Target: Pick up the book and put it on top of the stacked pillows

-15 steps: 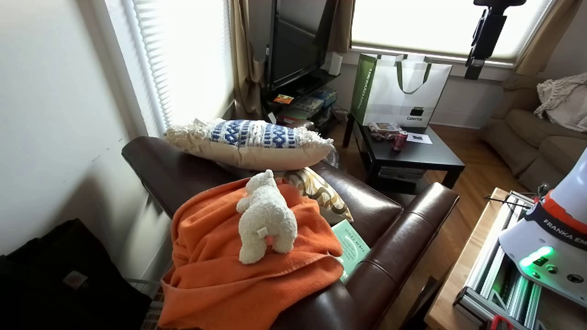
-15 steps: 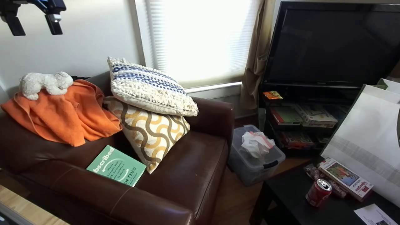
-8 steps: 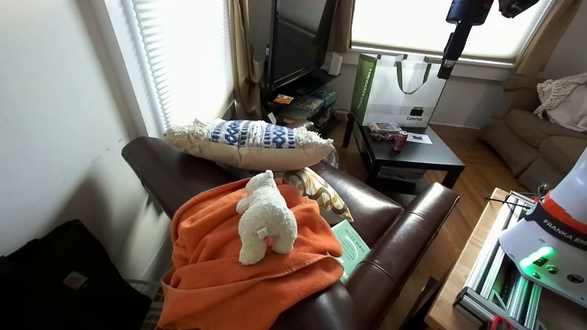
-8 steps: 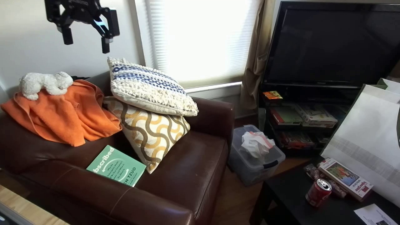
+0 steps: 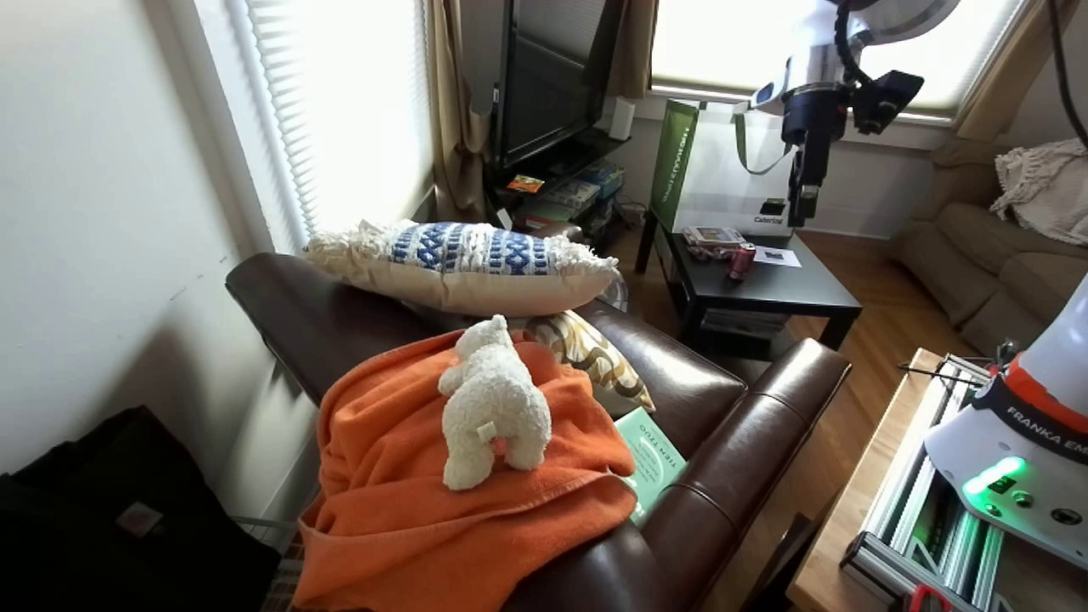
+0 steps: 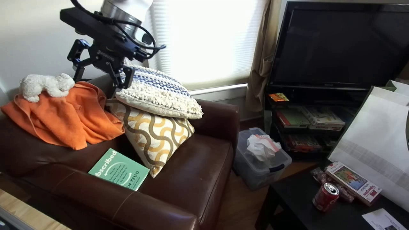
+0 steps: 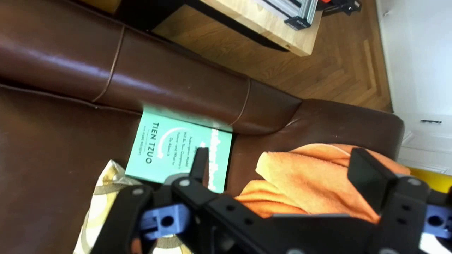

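The teal-green book (image 6: pixel 119 172) lies flat on the brown seat against the armrest; it also shows in an exterior view (image 5: pixel 653 455) and in the wrist view (image 7: pixel 176 150). The cream-white pillow (image 6: pixel 156 91) with a blue patterned band rests tilted on a brown-and-yellow wavy pillow (image 6: pixel 156 134). Both pillows show in both exterior views. My gripper (image 6: pixel 96 86) is open and empty, in the air above the seat. In that view it overlaps the pillow's left end. In the wrist view, the gripper (image 7: pixel 281 153) has one finger over the book and the other over the orange blanket.
An orange blanket (image 5: pixel 476 527) with a white plush toy (image 5: pixel 497 408) on it covers the chair's back corner beside the book. The brown armrest (image 5: pixel 739 467) runs along the book. A black table (image 5: pixel 765 285) holds a large bag (image 5: pixel 722 187) and a can (image 5: pixel 740 262).
The arm has come further into view. My gripper has moved down toward the seat, leftward in an exterior view, and stays open. The book, pillows, blanket and toy have not moved.
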`<action>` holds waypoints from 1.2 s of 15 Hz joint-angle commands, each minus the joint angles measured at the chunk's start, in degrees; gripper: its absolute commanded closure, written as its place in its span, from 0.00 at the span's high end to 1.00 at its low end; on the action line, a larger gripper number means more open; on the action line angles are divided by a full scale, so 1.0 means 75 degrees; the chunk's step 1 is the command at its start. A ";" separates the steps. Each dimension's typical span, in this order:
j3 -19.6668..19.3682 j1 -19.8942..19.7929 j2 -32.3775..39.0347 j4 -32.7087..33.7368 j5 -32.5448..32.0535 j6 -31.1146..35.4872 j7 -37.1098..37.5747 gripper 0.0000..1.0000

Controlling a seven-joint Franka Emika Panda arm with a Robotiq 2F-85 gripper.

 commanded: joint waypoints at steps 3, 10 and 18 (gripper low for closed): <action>0.0348 -0.0428 0.0373 0.0074 0.0137 -0.0069 -0.0190 1.00; 0.0344 -0.0929 0.2004 -0.0040 0.1256 0.1790 0.0346 1.00; 0.1569 -0.1075 0.5084 0.0804 0.2294 0.3955 0.2486 1.00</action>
